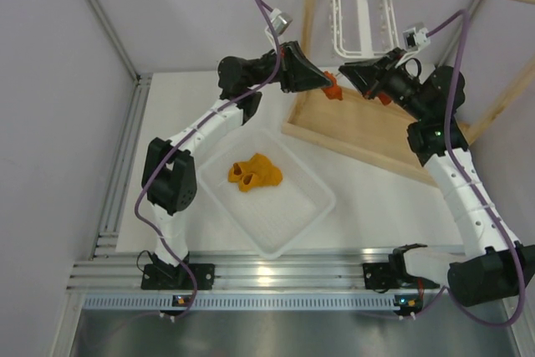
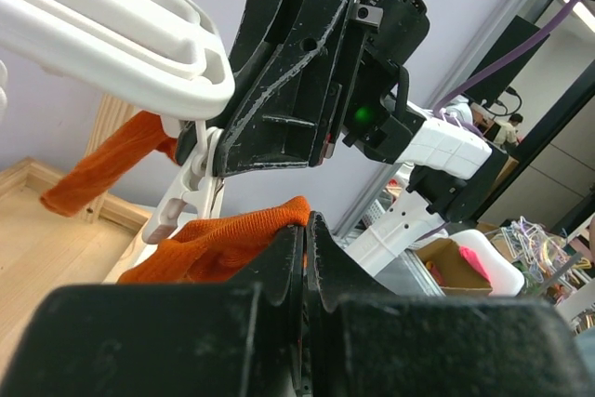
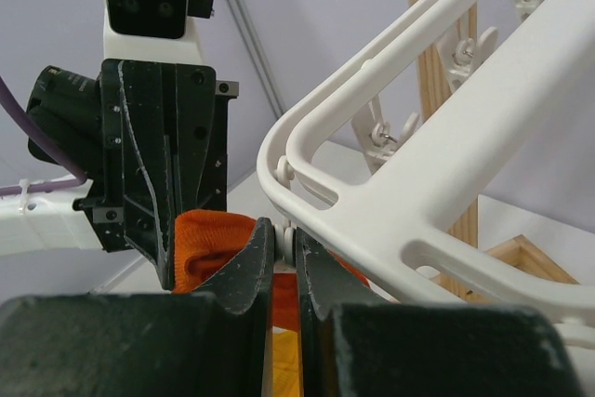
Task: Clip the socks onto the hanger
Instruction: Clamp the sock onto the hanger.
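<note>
Left tool (image 2: 306, 230) clamps red sock (image 2: 228, 234); right tool (image 3: 285, 234), at three o'clock, pinches the clip (image 2: 193, 178): feed cuff in squarely.

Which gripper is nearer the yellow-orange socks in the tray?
Left. The left gripper is beyond the yellow-orange socks, raised at the hanger; the right gripper faces it, farther right.

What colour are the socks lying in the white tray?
Yellow-orange socks, lying in the tray; the top external view shows them best.
</note>
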Controlling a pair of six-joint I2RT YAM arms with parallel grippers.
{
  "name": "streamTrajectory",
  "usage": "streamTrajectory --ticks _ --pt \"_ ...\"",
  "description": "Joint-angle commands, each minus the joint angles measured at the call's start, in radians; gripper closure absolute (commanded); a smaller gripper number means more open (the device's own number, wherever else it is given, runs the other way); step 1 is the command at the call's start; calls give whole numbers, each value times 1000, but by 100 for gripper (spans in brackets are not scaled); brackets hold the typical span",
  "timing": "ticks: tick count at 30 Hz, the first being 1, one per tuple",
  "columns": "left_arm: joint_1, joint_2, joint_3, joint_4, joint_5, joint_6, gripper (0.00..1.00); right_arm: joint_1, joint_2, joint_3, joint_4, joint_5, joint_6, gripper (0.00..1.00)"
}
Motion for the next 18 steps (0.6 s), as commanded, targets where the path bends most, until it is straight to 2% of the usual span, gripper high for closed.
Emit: streamTrajectory --ticks 1,6,10,13,18 --pt "-9 -3 53 78 12 -14 100 18 -23 7 75 51 -22 100" --pt "-9 6 59 65 11 -14 100 23 -21 1 120 28 6 100" --pt "-10 11 79 67 15 -13 100 27 -27 -6 86 31 -40 100" --pt "-10 9 96 70 26 -13 100 46 -29 9 10 89 -152 100" --pt "-9 -1 98 67 47 -13 100 49 -38 9 -10 154 -191 100"
